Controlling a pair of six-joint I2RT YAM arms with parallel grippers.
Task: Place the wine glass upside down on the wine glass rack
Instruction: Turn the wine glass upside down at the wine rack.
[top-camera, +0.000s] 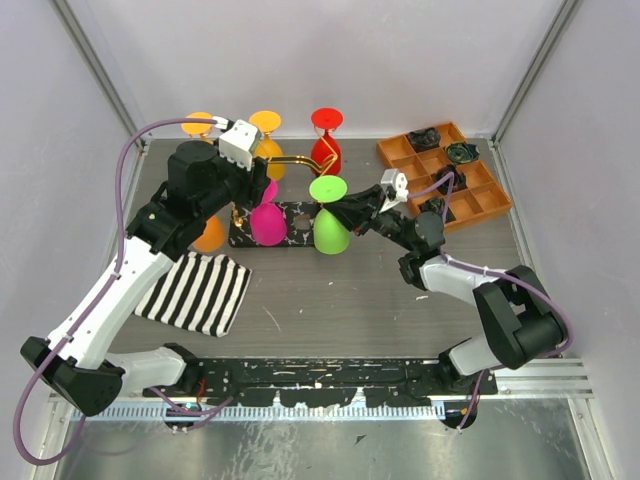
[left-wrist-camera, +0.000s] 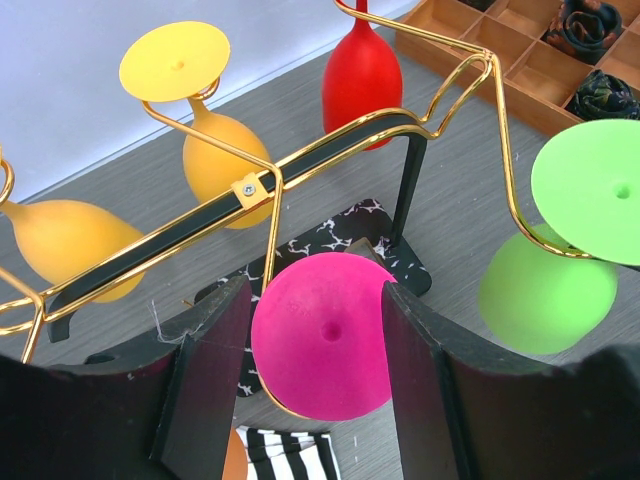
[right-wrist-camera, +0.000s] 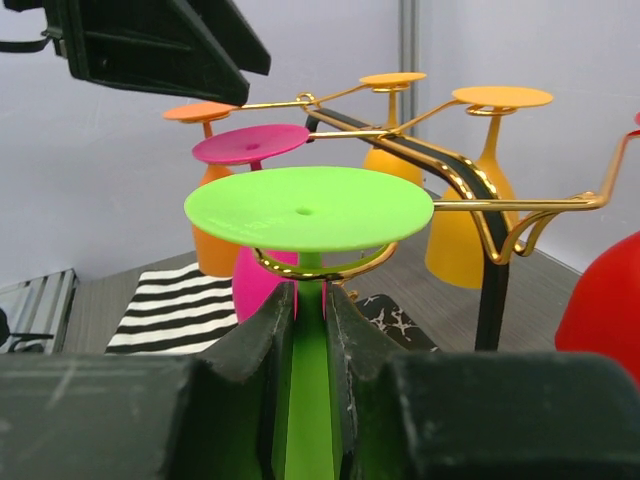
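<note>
The green wine glass (top-camera: 328, 226) hangs upside down, its round foot (right-wrist-camera: 308, 208) resting over a curled gold hook (right-wrist-camera: 322, 266) of the wine glass rack (top-camera: 292, 160). My right gripper (right-wrist-camera: 310, 300) is shut on the green stem just under the hook. The rack's gold bar (left-wrist-camera: 330, 145) stands on a black-and-white marbled base (top-camera: 298, 212). My left gripper (left-wrist-camera: 318, 345) is open, its fingers above the foot of a pink glass (left-wrist-camera: 322, 330) that hangs on the rack.
Red (top-camera: 326, 150), yellow (top-camera: 265, 125) and orange (top-camera: 210, 236) glasses also hang upside down on the rack. An orange compartment tray (top-camera: 490, 205) sits at the back right. A striped cloth (top-camera: 195, 290) lies front left of the base.
</note>
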